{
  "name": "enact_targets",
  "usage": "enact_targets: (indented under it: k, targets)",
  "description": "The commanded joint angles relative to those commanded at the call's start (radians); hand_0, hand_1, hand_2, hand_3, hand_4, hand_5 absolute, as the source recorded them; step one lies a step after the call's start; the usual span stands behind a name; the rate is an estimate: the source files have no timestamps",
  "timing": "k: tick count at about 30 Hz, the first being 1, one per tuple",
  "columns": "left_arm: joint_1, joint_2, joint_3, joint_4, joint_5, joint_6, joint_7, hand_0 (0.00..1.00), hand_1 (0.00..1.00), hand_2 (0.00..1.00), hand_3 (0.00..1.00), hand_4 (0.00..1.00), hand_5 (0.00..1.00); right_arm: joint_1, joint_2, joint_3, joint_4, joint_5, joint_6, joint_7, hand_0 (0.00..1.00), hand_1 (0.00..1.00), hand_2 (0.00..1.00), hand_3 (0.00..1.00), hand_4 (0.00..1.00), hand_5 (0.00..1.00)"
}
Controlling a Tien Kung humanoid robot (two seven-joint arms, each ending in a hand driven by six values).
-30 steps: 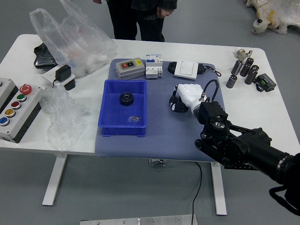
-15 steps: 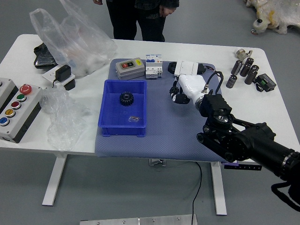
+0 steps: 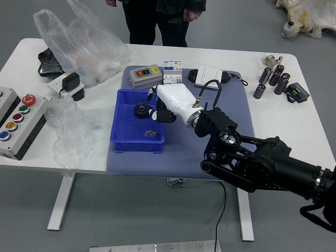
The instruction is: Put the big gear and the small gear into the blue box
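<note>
Gear [image 3: 142,111] in box [image 3: 137,147]; likely light, stiff; best pinched across toothed rim. Right hand [image 3: 177,100] over box's right wall; fingers visible, near gear. Person's hands [image 3: 190,14] low, beyond worktop [image 3: 278,118].

Gear [image 3: 142,111] inside box [image 3: 123,145], case [image 3: 146,81] behind it, plastic bags [image 3: 94,55] to the left, cylinders [image 3: 276,75] far right

White table [image 3: 286,121] under a blue-grey mat [image 3: 184,152], clear plastic [image 3: 71,131], button panel [image 3: 30,123], apparently metallic cylinders [image 3: 275,75].
</note>
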State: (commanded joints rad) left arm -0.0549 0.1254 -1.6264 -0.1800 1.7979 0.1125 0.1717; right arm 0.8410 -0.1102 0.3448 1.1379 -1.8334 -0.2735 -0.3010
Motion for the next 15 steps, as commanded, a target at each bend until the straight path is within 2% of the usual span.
enact_targets:
  k: [1,6,7,15]
  targets:
    - [-0.001,0.0,-0.001,0.0,0.001,0.0,0.0,0.617,0.477,0.496,0.66,0.695,0.357,0.001,0.002,-0.001,0.001,-0.009,0.008,-0.002,0.427,0.635,0.708,0.681,0.475,0.327]
    - [0.001,0.001,-0.004,0.0,0.004,0.0,0.003,0.617,0.477,0.496,0.66,0.695,0.357,0.001,0.007,0.001,-0.003,-0.025,0.009,0.0,0.427,0.635,0.708,0.681,0.475,0.327]
    - [0.001,0.001,-0.004,0.0,0.004,0.0,0.004,0.617,0.477,0.497,0.66,0.697,0.358,0.001,0.008,0.003,-0.003,-0.027,0.006,0.0,0.429,0.708,0.798,0.742,0.494,0.33]
    - [0.002,0.0,-0.009,0.0,0.009,0.0,0.003,0.617,0.477,0.497,0.661,0.697,0.356,-0.029,-0.002,0.059,-0.004,-0.037,-0.033,0.017,0.422,0.703,0.794,0.733,0.516,0.342]
